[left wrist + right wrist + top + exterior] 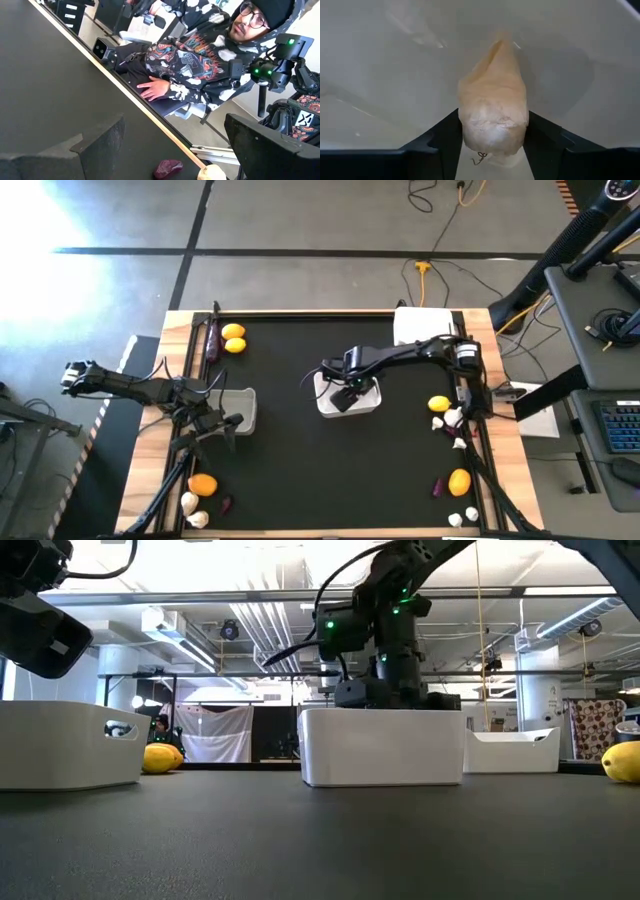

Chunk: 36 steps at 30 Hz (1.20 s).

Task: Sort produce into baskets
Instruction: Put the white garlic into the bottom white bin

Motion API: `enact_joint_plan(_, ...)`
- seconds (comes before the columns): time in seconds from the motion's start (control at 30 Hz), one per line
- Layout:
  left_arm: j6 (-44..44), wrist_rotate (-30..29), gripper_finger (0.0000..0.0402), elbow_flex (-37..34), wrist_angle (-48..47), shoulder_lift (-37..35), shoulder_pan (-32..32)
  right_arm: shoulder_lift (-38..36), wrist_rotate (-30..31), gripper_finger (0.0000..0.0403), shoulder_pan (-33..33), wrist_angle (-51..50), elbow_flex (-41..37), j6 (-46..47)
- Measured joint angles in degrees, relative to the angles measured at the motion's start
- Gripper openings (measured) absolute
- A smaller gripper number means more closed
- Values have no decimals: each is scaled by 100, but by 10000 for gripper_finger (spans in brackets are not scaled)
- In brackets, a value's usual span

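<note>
Right wrist view: the right hand (492,145) is clamped on a garlic bulb (493,112), one dark finger (442,137) on each side, pointed tip aimed down at the white floor of the middle basket (395,60). Judgement: the bulb is held low inside the walls so that it drops a short way and cannot roll off when let go.

High view: the right hand (345,392) sits over the middle basket (370,402) at the centre of the worktop (300,470). The left hand (215,428) waits at the left basket (245,408), clear of the right arm's path; I cannot tell if its fingers are apart or together.

Loose produce lies in four groups near the corners, so each arm has stock on its own side:
- near left: an orange (203,484), garlic bulbs (192,510), a small purple piece (227,504).
- near right: an orange (459,481), garlic.
- right edge, farther: a lemon (439,404) with garlic.
- far left: an eggplant (211,340) beside two lemons (233,337).

A third basket (415,326) stands at the far right.

Low view: the middle basket (380,747) hides the bulb; only the arm shows above its rim.

Left wrist view: a person (200,55) sits beyond the worktop edge.
</note>
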Motion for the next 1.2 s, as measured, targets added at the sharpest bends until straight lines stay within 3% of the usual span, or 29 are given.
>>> enact_joint_plan(0.2,-1,0,327,2,0,0,-1,-93,2,217,1,-323,157,49)
enact_joint_plan(0.4,0,0,327,0,0,12,-2,-709,39,216,107,-1041,353,479)
enact_joint_plan(0.7,0,0,327,0,4,20,0,-1954,676,224,1297,-3160,70,2351)
enact_joint_plan(0.97,-2,0,327,0,0,22,0,-2774,429,254,2629,-3109,-1155,4189)
enact_joint_plan(1.2,-1,0,327,1,1,24,-2,-2982,-129,281,2810,-2842,-2600,4510)
